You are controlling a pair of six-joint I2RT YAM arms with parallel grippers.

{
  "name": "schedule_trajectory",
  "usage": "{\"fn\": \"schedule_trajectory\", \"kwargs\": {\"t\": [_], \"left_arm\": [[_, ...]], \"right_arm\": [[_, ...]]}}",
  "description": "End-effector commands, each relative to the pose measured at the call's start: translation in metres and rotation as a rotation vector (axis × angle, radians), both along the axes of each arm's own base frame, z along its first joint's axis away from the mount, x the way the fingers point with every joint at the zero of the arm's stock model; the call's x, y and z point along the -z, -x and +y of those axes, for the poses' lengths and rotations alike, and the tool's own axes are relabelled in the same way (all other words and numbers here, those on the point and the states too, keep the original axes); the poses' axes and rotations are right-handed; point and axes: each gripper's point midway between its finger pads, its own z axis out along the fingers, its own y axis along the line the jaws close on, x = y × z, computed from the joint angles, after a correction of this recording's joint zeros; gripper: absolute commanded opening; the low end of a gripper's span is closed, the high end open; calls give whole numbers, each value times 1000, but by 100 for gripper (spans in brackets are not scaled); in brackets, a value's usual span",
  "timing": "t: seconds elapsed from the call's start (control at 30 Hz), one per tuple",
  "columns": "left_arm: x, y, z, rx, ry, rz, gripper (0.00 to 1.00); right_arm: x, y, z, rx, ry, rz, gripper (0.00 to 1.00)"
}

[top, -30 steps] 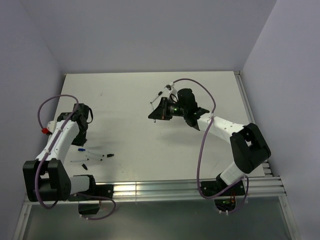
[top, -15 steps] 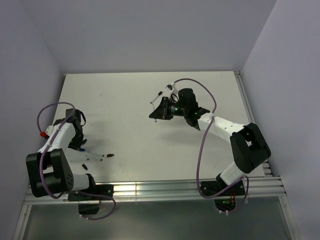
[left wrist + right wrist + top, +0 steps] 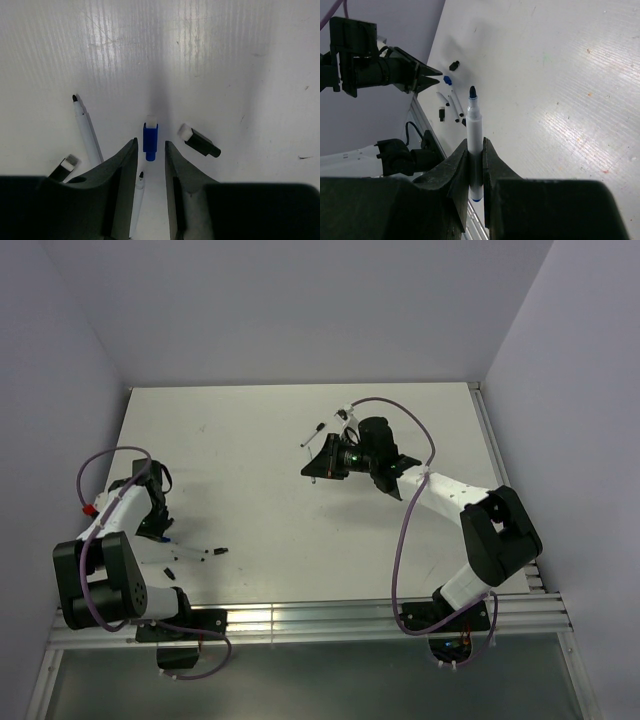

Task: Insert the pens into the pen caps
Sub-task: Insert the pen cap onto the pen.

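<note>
Blue cap, black cap, white blue-tipped pen, white table.

Each arm has white links, black joints and a purple cable; the left gripper and right gripper are black.

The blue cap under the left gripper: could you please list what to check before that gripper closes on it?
1. Left gripper open: ok.
2. Blue cap lined up with the gap between its fingers: ok.
3. Gripper low enough to pinch it: cannot tell.
4. Gap free of other things: ok, a pen lies beyond it.
5. Right gripper holding blue-tipped pen, tip bare: ok.
</note>
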Motion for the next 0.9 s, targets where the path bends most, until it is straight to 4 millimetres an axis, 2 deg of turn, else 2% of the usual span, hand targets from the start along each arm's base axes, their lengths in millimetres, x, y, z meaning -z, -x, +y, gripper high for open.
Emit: {"fn": "schedule_trajectory", "kwargs": {"t": [0.0,0.37,0.87], "left_arm": [[5,-1,0,-3,9,5,33],[9,6,0,-19,8,31,36],[16,2,-3,-17,29,38,34]], "right_arm": [[-9,-6,-3,13,-11,-45,0],[-5,-10,-6,33,6,-37,0],[-3,-12,-6,35,4,-30,0]]}}
